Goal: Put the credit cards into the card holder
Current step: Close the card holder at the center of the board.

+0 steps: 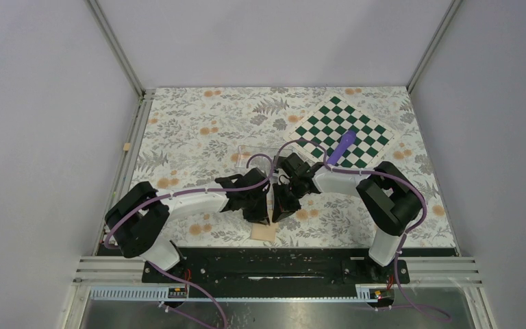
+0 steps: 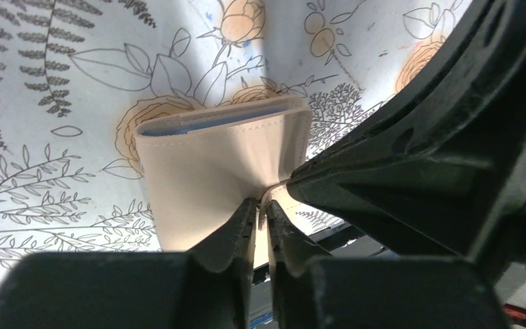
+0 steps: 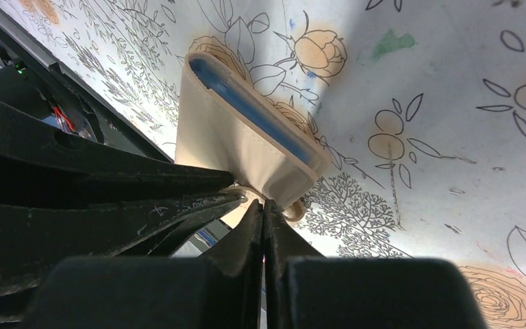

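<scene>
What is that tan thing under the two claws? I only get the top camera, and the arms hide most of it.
Observer: The left wrist camera shows it is the card holder, folded, with a blue lining showing along its edge.
Operator: Is a claw holding it?
Observer: Yes. The left claw pinches one thin tan flap between its fingers.
Operator: And the other one?
Observer: The right claw is shut and touches the holder's lower corner. I cannot tell whether it grips anything.
</scene>
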{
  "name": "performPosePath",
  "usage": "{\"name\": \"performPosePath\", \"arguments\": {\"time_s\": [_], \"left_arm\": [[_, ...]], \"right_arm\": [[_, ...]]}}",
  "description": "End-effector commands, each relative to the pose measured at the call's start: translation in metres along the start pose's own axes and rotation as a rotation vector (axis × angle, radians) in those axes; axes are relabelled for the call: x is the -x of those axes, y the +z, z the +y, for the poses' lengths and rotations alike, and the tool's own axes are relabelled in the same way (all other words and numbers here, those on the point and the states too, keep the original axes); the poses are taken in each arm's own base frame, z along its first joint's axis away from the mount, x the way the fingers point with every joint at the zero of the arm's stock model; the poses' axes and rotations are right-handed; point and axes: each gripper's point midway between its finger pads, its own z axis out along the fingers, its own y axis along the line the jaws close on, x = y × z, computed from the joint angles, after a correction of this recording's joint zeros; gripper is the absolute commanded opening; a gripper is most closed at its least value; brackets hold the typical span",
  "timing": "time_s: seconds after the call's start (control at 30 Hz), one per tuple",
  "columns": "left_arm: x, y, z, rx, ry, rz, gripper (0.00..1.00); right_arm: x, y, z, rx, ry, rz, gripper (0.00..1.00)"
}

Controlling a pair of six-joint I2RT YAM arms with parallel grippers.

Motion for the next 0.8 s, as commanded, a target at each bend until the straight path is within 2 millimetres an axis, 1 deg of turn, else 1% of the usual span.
{"name": "performPosePath", "arguments": {"time_s": [0.0,0.1,0.2,0.3,0.43,0.63,0.77], "left_arm": [[0.007,-0.006,0.003,0.036,0.015,-0.026,0.16],[0.010,-0.012,0.001,0.036,0.021,-0.036,0.24],[0.011,-0.018,0.001,0.041,0.029,-0.040,0.27],[0.009,-0.019,0.004,0.050,0.032,-0.039,0.27],[0.005,-0.013,0.006,0.049,0.034,-0.012,0.23],[0.002,-0.009,-0.001,0.004,0.027,0.000,0.19],[-0.001,-0.005,-0.007,-0.038,0.018,0.015,0.19]], "right_arm": [[-0.012,0.008,-0.011,-0.030,0.024,0.034,0.00],[-0.015,0.012,-0.017,-0.047,0.030,0.046,0.00],[-0.016,0.014,-0.018,-0.052,0.032,0.051,0.00],[-0.015,0.013,-0.017,-0.051,0.031,0.047,0.00],[-0.014,0.012,-0.016,-0.050,0.031,0.045,0.00],[-0.013,0.012,-0.015,-0.049,0.031,0.044,0.00],[-0.014,0.012,-0.015,-0.049,0.030,0.047,0.00]]}}
